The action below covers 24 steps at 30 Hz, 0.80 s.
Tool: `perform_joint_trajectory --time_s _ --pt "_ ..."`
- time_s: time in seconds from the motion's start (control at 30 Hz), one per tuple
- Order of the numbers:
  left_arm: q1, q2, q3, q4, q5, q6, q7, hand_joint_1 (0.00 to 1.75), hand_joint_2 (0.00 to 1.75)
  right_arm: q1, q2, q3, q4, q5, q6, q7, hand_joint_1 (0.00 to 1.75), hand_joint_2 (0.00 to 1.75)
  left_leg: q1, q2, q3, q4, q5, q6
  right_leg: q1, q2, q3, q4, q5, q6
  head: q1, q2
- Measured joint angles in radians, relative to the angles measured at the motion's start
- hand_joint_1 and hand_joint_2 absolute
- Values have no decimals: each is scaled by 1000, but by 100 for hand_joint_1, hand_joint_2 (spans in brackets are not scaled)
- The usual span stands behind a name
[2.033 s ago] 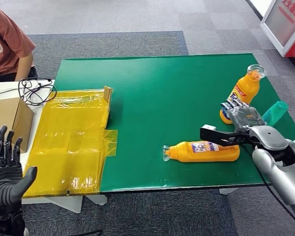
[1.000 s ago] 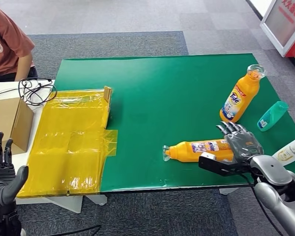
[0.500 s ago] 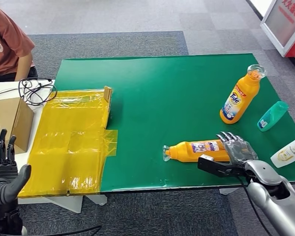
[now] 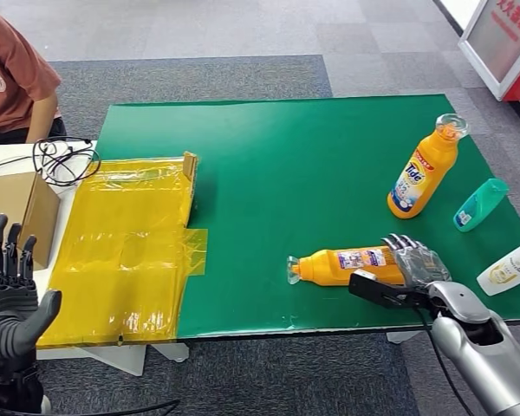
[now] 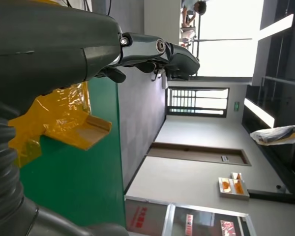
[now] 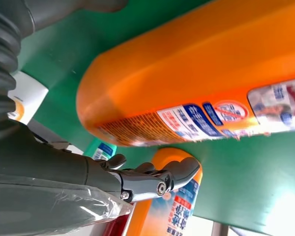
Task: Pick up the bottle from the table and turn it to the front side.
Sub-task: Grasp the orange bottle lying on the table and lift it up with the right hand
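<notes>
Head view: orange bottle (image 4: 355, 265) lies flat near desk (image 4: 277, 173) front edge, right hand (image 4: 419, 264) at its base, fingers spread, not gripping; left hand (image 4: 9, 299) idle, open. R. wrist view: bottle (image 6: 198, 83) close by fingers (image 6: 153, 179); reach stage, next likely needs closing round it before lift and turn.

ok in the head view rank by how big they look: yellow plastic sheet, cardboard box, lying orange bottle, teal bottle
1. Yellow plastic sheet
2. Lying orange bottle and cardboard box: too similar to rank, and the picture's edge cuts off the box
3. Teal bottle
</notes>
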Motion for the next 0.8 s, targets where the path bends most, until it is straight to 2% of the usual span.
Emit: perform_joint_trajectory --time_s 0.27,0.8 --pt "-9 10 -25 0 0 0 -4 0 175 -66 28 2 126 29 -63 -46 0 175 0 0 0 0 0 0 0 0 0 0 0 0 0 0" --pt "-14 27 -44 0 1 3 -4 0 175 -139 63 23 270 31 -77 -90 0 175 0 0 0 0 0 0 0 0 0 0 0 0 0 0"
